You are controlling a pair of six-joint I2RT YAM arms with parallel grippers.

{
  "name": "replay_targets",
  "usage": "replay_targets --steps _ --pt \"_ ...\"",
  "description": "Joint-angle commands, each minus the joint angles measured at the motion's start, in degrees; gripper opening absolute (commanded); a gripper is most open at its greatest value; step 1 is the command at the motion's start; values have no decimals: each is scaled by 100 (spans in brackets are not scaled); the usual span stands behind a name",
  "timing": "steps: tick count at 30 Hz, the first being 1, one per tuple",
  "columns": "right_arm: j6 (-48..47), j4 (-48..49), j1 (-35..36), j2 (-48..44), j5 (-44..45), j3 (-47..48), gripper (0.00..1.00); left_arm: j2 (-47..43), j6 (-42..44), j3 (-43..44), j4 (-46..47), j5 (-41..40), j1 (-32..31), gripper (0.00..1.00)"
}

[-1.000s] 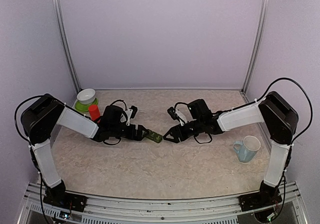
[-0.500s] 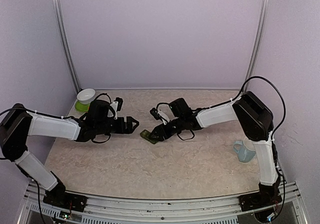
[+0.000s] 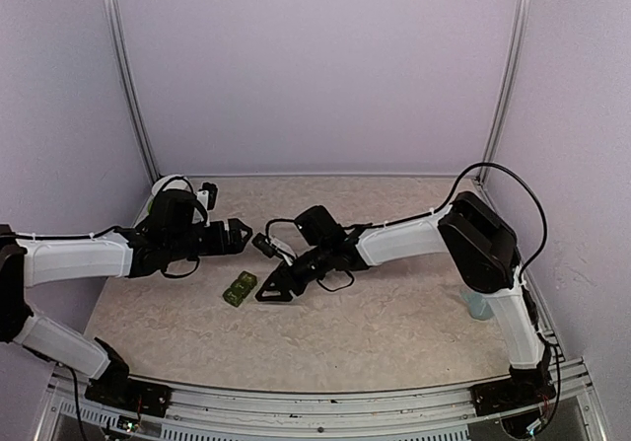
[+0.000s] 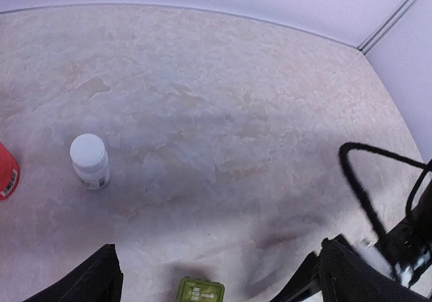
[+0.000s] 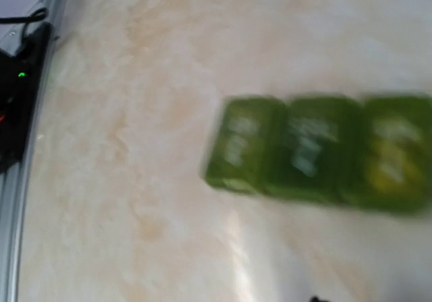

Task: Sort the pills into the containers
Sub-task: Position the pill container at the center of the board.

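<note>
1. Nearest the arm bases it's just beige marbled table (image 3: 325, 347). Off to the right, a bit of a pale blue mug (image 3: 477, 305) peeks out from behind the right arm's upright link.
2. Next up are the containers (image 3: 239, 289), a small green strip of three joined compartments. It lies flat on the table left of the middle, sitting at a slant. The right wrist cam is pretty blurry, but the containers (image 5: 317, 150) read as three squares in a row with pale marks on top. The row runs off the right edge of that view, and no finger shows on it.
3. The right claw (image 3: 274, 291) is just beside the strip, on its right, reaching in low from the far right. Its jaws are part open; honestly can't tell whether it touches the strip.
4. A bit farther back, the left claw (image 3: 240, 236) points toward the middle, apart from the strip. Its own cam shows the left claw (image 4: 217, 255) spread wide with nothing pinched. One end of the containers (image 4: 200, 290) pokes in at the bottom edge between the fingers.
5. Farther out in that same view:
   - a white-capped pill bottle (image 4: 89, 160) stands upright on the left
   - a red thing (image 4: 5, 173) is cut off at the left edge near it
   - a black cable (image 4: 361, 180) loops in on the right
</note>
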Motion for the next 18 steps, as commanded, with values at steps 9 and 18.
replay_targets --steps 9,18 --pt "23 156 -1018 -1974 1070 -2090 63 33 73 44 -1550 -589 -774 99" --pt "-109 140 -1244 -2680 1241 -2590 66 680 489 206 -2107 -659 -1040 98"
